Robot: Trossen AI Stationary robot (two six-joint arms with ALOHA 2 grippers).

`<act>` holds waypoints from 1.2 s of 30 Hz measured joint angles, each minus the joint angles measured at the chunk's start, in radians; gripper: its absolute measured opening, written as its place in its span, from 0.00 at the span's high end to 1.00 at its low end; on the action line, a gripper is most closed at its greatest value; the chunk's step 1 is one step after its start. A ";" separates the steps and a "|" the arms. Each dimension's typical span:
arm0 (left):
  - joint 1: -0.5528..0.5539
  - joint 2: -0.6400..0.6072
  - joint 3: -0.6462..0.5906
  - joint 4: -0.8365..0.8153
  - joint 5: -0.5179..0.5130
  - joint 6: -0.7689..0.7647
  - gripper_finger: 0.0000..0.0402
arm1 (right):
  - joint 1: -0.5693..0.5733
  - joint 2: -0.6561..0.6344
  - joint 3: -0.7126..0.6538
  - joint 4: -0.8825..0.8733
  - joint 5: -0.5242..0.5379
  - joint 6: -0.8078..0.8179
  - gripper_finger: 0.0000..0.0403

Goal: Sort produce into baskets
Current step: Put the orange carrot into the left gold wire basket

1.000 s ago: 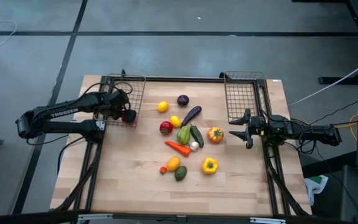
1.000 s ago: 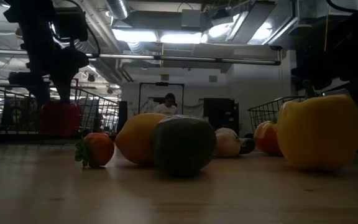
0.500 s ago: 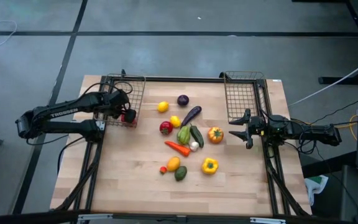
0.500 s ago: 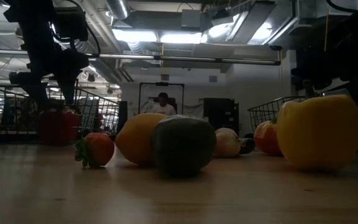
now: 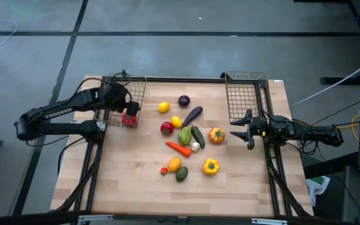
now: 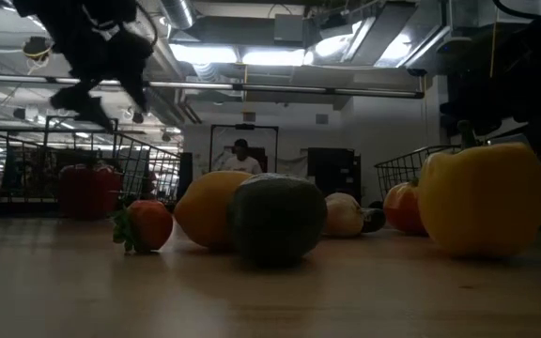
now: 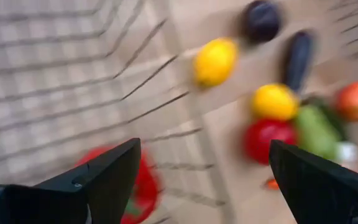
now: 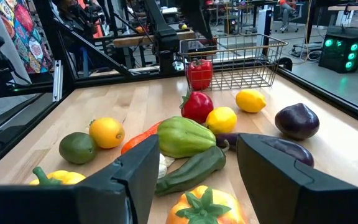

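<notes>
A red pepper [image 5: 129, 118] stands in the near right corner of the left wire basket [image 5: 119, 94]; it also shows in the low view [image 6: 87, 191] and under the mesh in the left wrist view [image 7: 138, 186]. My left gripper [image 5: 127, 106] hangs open and empty above it, also seen in the left wrist view [image 7: 204, 149]. The other produce lies in a loose pile mid-table, from a lemon [image 5: 163, 107] to an avocado [image 5: 181, 174]. My right gripper [image 5: 241, 130] waits open and empty at the table's right, near the right basket [image 5: 245, 97].
The pile holds an eggplant [image 5: 192, 115], a green pepper [image 5: 184, 135], a carrot [image 5: 179, 149], an orange pepper [image 5: 216, 135] and a yellow pepper [image 5: 210, 165]. Bare wood lies along the near edge. A person stands far back in the room [image 6: 241, 158].
My left gripper has let go of the red pepper and gone up and a little toward the far edge. The pepper has dropped from between the fingers and now stands on the left basket's floor.
</notes>
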 joint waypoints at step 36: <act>-0.353 0.339 0.000 0.852 -0.012 0.218 0.14 | 0.000 0.000 0.000 0.000 0.000 0.000 0.47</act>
